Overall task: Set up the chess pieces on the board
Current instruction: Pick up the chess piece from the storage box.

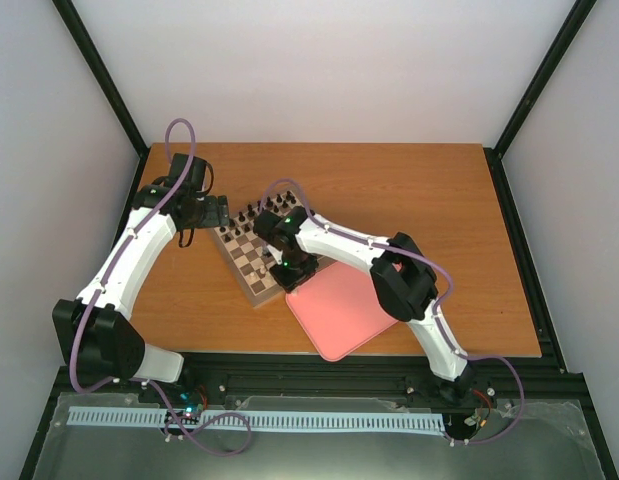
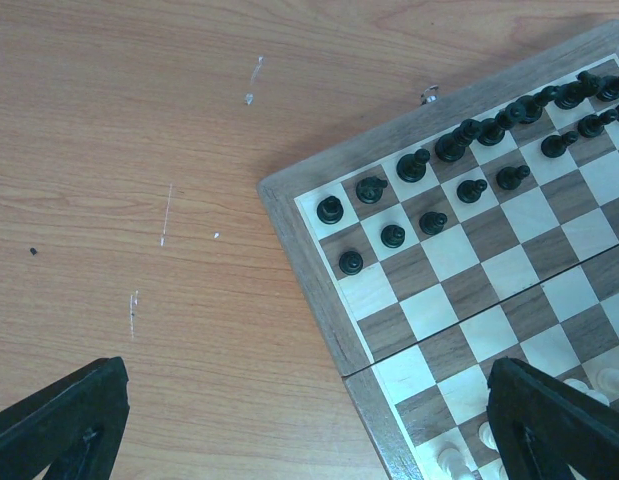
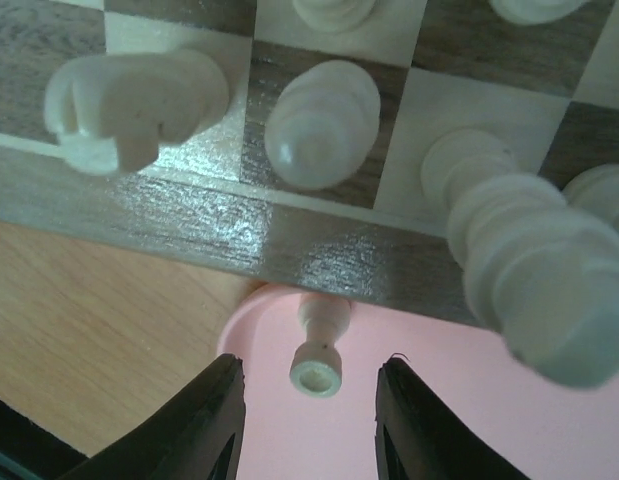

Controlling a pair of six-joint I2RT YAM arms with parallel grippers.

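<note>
Right claw spread around a standing pale piece on the pink tray, just beside the board.

Your fingers stand open on either side of the piece and touch neither flank; it stands upright, a round flat end, the top, facing the wrist camera and the other end down on the tray by the board's border, so its long axis runs away from you, along the fingers rather than across them; centre the gap on the stem, go low, and close slowly, since an upright piece on a smooth tray may tip over; keep it upright for placing; beyond the border, standing pale pieces crowd the nearest squares, so lift clear of them; farther off, your left claw hangs spread and empty over the desk at the board's edge, near the dark pieces.
</note>
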